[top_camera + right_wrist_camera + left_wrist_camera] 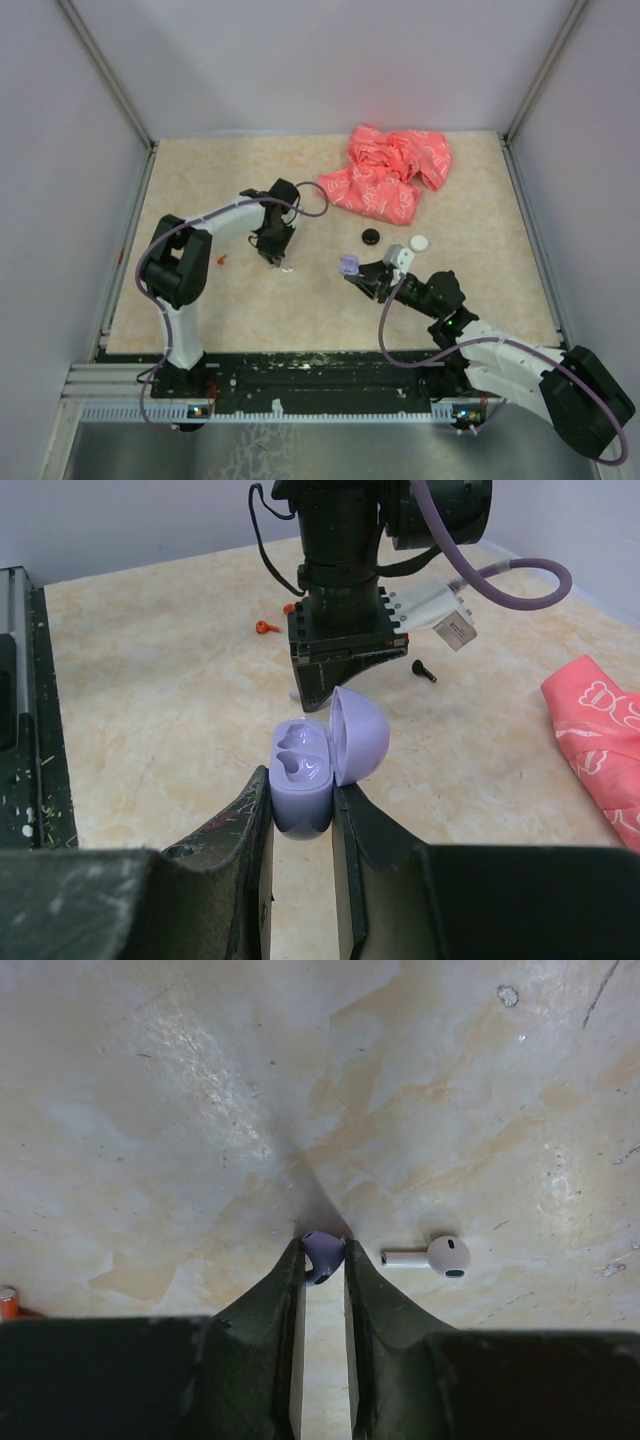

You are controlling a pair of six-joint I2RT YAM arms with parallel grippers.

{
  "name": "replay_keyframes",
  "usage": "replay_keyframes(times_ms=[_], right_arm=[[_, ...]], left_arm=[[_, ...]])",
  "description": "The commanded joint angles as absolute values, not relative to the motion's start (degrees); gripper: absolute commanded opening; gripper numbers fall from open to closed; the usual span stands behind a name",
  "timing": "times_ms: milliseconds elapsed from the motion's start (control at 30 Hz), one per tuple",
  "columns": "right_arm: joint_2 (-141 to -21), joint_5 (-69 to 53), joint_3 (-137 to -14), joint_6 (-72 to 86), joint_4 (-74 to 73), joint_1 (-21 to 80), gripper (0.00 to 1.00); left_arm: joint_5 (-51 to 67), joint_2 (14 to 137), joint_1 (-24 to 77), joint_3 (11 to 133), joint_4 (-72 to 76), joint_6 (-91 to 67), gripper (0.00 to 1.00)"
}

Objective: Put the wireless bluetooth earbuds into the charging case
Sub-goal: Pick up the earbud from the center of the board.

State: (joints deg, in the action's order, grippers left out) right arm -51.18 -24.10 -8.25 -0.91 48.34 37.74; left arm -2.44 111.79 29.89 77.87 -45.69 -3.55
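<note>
My left gripper (323,1248) is shut on a pale purple earbud (322,1258) at its fingertips, right at the tabletop. A white earbud (432,1256) lies loose just to its right, stem pointing left. My right gripper (300,788) is shut on the pale purple charging case (302,770), held upright with its lid (358,736) swung open to the right and both slots empty. In the top view the case (348,265) is a short way right of the left gripper (279,258). A tiny black stemmed bit (424,669) lies beyond the left gripper.
A crumpled pink cloth (390,172) lies at the back right. A black disc (371,237) and a white disc (418,242) sit near the right gripper. A small orange piece (220,259) lies left of the left gripper. Walls enclose the table.
</note>
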Motion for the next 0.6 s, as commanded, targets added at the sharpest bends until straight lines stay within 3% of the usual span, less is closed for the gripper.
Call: replay_keyframes(times_ms=[0, 567], right_arm=[[-50.57, -24.90, -9.45, -0.70, 51.26, 37.84, 0.00], [-51.90, -18.79, -8.07, -1.97, 56.92, 37.81, 0.00]], left_arm=[[-3.05, 109.03, 30.10, 76.51, -45.09, -5.64, 0.21], [6.19, 80.94, 31.81, 62.48, -19.86, -19.47, 0.20]])
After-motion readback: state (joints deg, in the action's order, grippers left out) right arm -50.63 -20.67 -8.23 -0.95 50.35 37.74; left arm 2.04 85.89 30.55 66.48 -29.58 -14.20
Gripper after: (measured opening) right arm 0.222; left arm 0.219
